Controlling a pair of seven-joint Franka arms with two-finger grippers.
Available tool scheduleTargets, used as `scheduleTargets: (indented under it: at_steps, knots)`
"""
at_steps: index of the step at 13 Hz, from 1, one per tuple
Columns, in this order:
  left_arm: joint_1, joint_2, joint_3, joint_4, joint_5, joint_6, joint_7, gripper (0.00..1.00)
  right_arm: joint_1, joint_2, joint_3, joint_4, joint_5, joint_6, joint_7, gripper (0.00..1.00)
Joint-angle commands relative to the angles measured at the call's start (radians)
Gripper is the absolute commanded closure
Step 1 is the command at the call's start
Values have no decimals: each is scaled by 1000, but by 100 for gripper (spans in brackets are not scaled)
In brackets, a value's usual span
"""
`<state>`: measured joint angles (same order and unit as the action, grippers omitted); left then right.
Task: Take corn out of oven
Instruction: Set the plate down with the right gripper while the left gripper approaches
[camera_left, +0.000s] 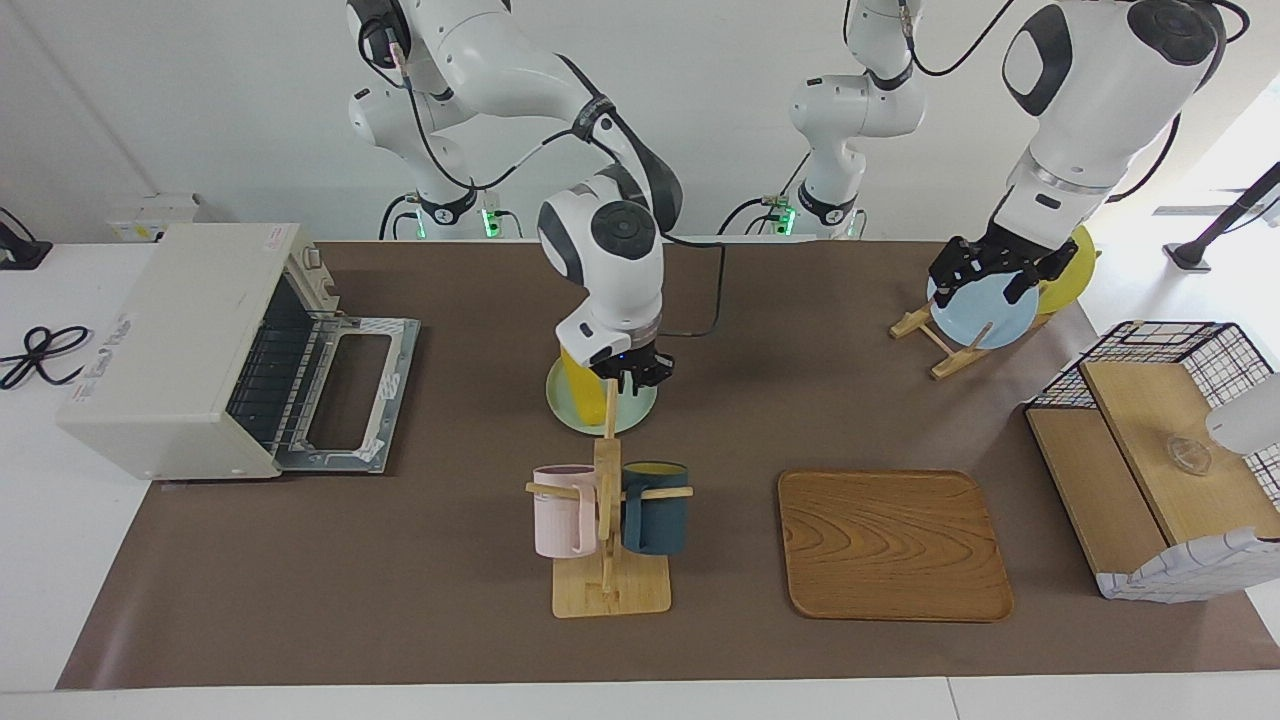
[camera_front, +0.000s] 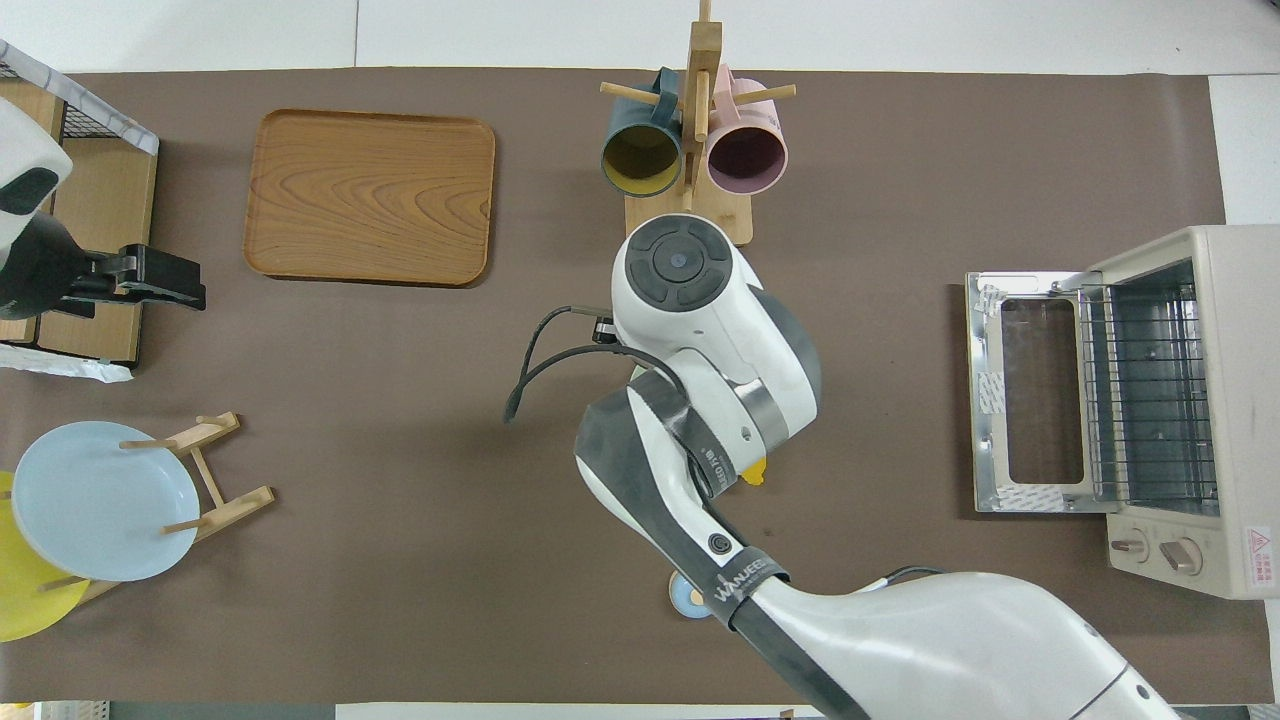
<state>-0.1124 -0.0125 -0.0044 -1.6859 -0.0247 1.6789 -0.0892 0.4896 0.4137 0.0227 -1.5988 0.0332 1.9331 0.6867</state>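
The yellow corn (camera_left: 578, 386) lies on a pale green plate (camera_left: 568, 418) on the table, between the oven and the middle of the table. My right gripper (camera_left: 632, 375) is above the plate's rim, partly open and closing, and partly hides the corn. In the overhead view the right arm covers the plate and only a tip of the corn (camera_front: 752, 472) shows. The off-white oven (camera_left: 170, 340) stands at the right arm's end with its door (camera_left: 350, 390) dropped open and its wire rack bare; it also shows in the overhead view (camera_front: 1180, 400). My left gripper (camera_left: 985, 272) is open near the wire-and-wood basket.
A wooden mug rack (camera_left: 606, 520) with a pink and a dark blue mug stands just farther from the robots than the green plate. A wooden tray (camera_left: 890, 545), a plate rack holding a blue plate (camera_left: 985, 310) and a wire-and-wood basket (camera_left: 1160, 450) are toward the left arm's end.
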Motion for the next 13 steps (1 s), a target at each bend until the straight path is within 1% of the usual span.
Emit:
scheduleTargets:
  at_steps: [1,2,3,5,6,7,9,11,12,13]
  knots:
    - [-62,-60,-5,-124,-41,77,-1,0,-95,-73,3,-88,-66,-54,-127,100]
    - [-110,-70,-5,-161,-50,111,-36,0,-124,-96,5,-148,-105,-37,-157,100]
    - [-174,-78,-5,-191,-52,148,-116,0,-158,-111,5,-206,-111,-7,-179,100]
    - [-295,-69,-5,-238,-78,240,-258,0,-239,-147,3,-347,-116,120,-222,100]
    - [-355,-63,-5,-257,-86,283,-315,0,-281,-156,5,-386,-133,144,-255,100]
    - [-416,-43,-5,-270,-87,333,-380,0,-313,-161,3,-394,-142,142,-295,100]
    - [-550,58,-5,-265,-87,472,-539,0,-348,-162,3,-398,-185,129,-329,100]
    - [-642,155,-3,-258,-87,606,-637,0,-385,-171,3,-427,-211,135,-343,100]
    - [-665,195,-5,-235,-87,654,-674,0,-397,-174,3,-441,-211,144,-358,100]
    - [-684,282,-3,-150,-87,665,-697,0,-413,-177,5,-458,-213,155,-371,100]
